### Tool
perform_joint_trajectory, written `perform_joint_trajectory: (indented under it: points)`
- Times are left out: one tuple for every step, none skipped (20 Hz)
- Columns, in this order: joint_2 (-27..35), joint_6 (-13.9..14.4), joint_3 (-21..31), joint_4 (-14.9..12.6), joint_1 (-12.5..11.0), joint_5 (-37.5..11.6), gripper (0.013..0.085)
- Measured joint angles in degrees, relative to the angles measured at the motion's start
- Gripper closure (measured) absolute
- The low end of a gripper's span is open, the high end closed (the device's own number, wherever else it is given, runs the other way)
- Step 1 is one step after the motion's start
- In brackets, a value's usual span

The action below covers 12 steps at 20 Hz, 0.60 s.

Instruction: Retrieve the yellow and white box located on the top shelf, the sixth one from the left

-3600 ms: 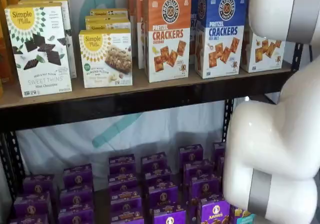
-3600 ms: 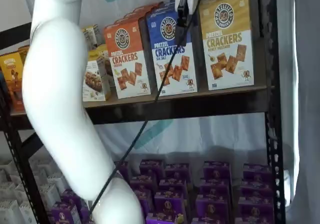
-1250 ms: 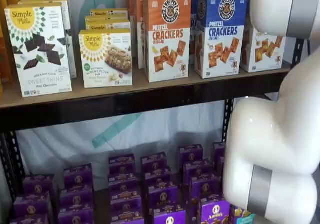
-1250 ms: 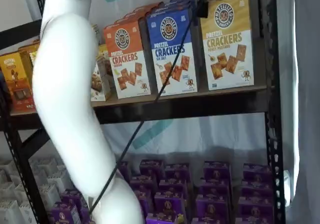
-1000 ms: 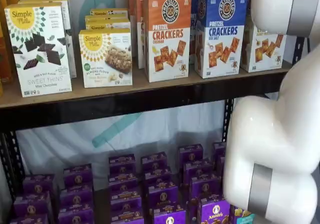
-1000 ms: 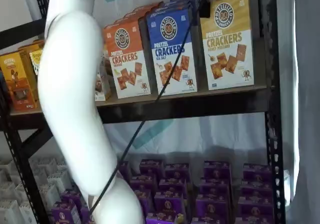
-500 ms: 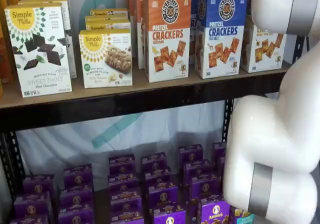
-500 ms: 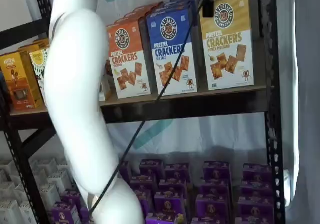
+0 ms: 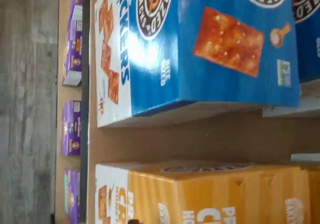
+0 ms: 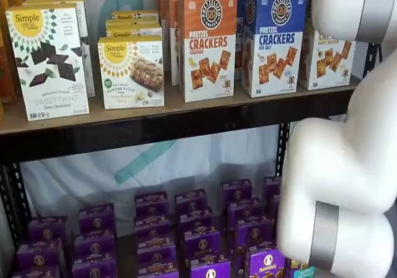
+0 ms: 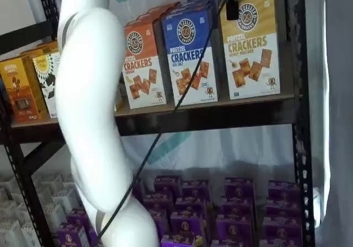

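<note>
The yellow and white box (image 11: 251, 46) stands at the right end of the top shelf (image 11: 220, 113), next to the blue-topped carton (image 11: 190, 54). In a shelf view my white arm hides its yellow part, so only its white lower part (image 10: 325, 61) shows on the shelf (image 10: 155, 121). My gripper (image 11: 232, 5) hangs from the top edge as a black finger with a cable, in front of the box's upper left corner. No gap shows, so I cannot tell its state. The wrist view shows the yellow box (image 9: 215, 194) and the blue carton (image 9: 200, 49) side by side.
An orange-topped carton (image 10: 208, 45) and Simple Mills boxes (image 10: 130, 70) stand further left. Small purple boxes (image 10: 198, 234) fill the lower level. A black upright (image 11: 298, 120) runs just right of the yellow box. My white arm (image 11: 91, 109) crosses the left side.
My gripper has moved right, from in front of the blue carton to the yellow box's upper left corner. The white arm has shifted right with it.
</note>
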Motion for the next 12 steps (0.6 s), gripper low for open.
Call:
perform_joint_trajectory:
  points:
    - [0.4,0.1,-0.6,-1.1,0.4,0.6,0.0130]
    - [0.7,0.2,-1.0,-1.9,0.7,1.2,0.0130]
    - [1.2,0.4,-1.7,-2.8,1.0,1.9,0.0130]
    - [1.5,0.5,-2.1,-3.3,1.3,2.6,0.0130]
    - [1.7,0.7,-2.5,-3.6,1.4,3.0,0.0130]
    - [2.0,0.8,-2.8,-3.7,1.4,3.4,0.0130]
    - [2.3,0.9,-3.4,-3.8,1.5,4.0,0.0130]
    - [2.7,1.0,-4.1,-3.9,1.5,4.8,0.0130]
    - [2.9,1.1,-4.5,-3.9,1.5,5.1,0.0130]
    - [3.0,1.1,-5.0,-4.1,1.5,5.4,0.0130]
    - [3.3,1.1,-5.4,-4.5,1.6,5.8,0.0130]
    - [3.5,1.1,-6.0,-5.0,1.7,6.4,0.0130]
